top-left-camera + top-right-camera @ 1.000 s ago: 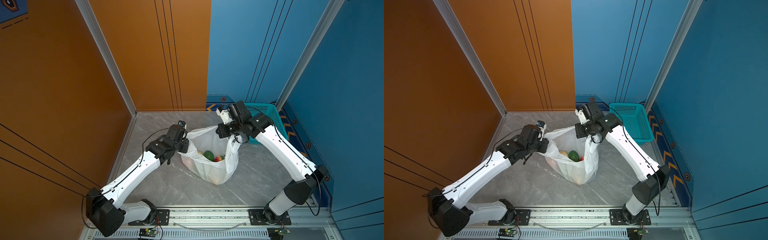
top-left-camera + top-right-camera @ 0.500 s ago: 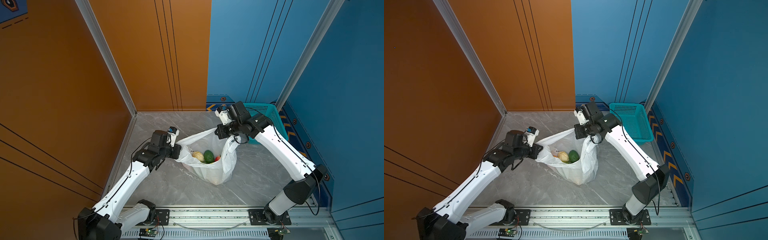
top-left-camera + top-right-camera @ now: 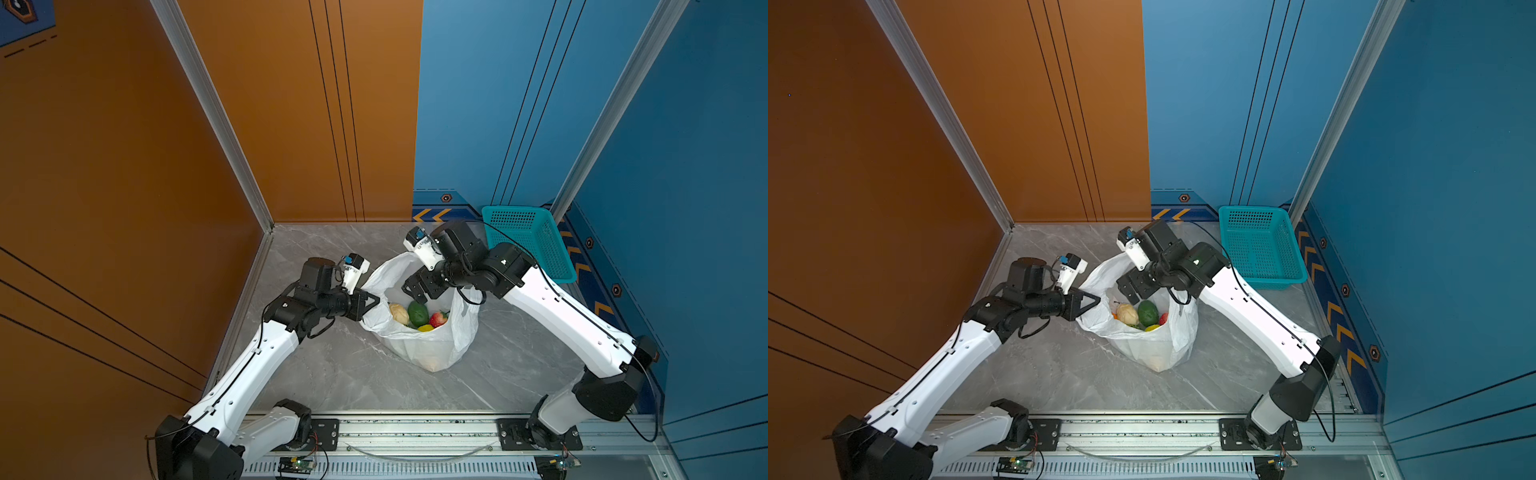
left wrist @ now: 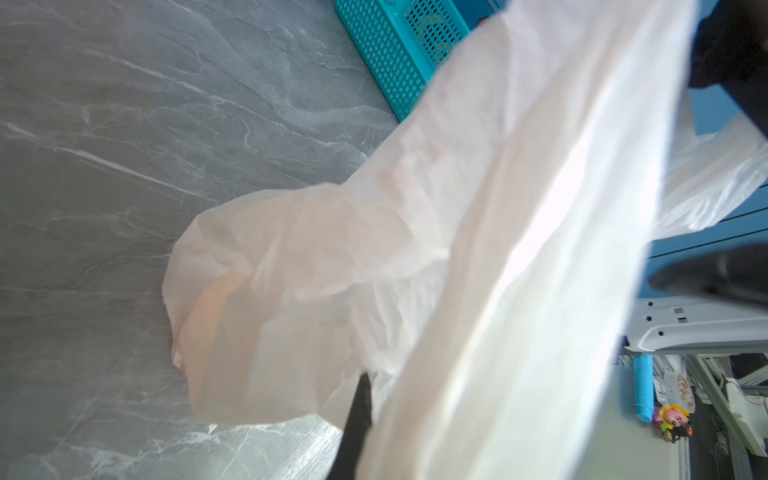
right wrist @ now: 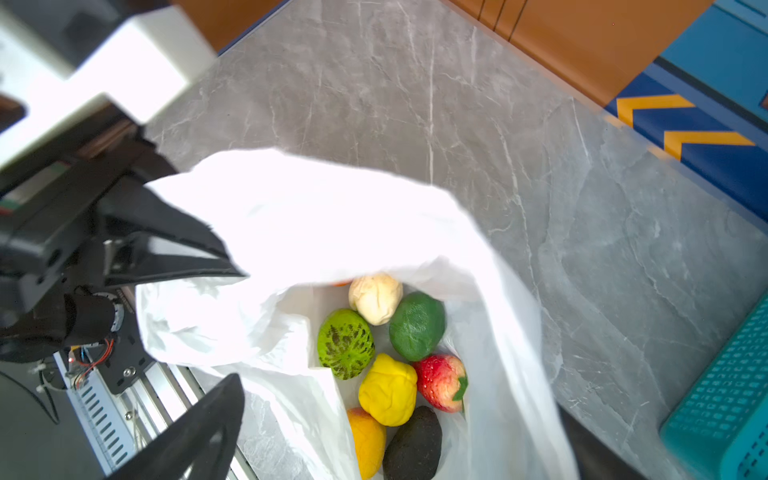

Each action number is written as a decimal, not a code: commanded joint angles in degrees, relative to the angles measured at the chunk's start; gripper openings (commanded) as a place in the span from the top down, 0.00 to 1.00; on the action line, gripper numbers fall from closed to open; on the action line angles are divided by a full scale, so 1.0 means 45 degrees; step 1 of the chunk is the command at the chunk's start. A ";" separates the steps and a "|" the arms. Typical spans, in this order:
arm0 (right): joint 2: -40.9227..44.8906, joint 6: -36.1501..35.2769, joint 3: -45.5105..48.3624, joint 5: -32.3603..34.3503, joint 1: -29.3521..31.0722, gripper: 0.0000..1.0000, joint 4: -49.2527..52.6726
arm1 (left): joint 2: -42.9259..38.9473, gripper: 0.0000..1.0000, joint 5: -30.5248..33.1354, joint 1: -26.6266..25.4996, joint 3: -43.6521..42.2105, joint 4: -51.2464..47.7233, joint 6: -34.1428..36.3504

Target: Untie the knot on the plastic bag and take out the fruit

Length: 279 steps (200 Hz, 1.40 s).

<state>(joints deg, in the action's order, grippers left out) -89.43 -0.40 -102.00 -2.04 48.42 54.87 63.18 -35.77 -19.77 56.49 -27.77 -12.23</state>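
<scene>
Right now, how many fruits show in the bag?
7 in the plastic bag: cream knobbly, dark green, striped green, yellow, red, orange, black avocado; more may be hidden.

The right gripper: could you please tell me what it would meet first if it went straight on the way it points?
Most likely the yellow lemon in the open plastic bag. The right gripper, open, points down into the bag's mouth, though depth is unclear and a neighbouring fruit could come first.

Both top views look steeply down from high, sharing the whole grey marble tabletop (image 3: 353, 374). Wrist cameras sit close, both showing the thin white plastic bag (image 4: 478, 270) (image 5: 332, 216).
</scene>
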 commanded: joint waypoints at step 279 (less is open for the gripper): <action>-0.2628 0.0993 -0.1336 -0.1009 -0.2162 1.00 -0.0072 | -0.0803 0.02 1.0823 -0.4777 0.3423 -0.2198 0.1376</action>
<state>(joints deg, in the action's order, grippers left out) -100.62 1.74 -105.95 -5.69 39.62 52.07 53.28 1.17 -34.76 69.52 -36.56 -8.78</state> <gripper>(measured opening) 0.052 0.980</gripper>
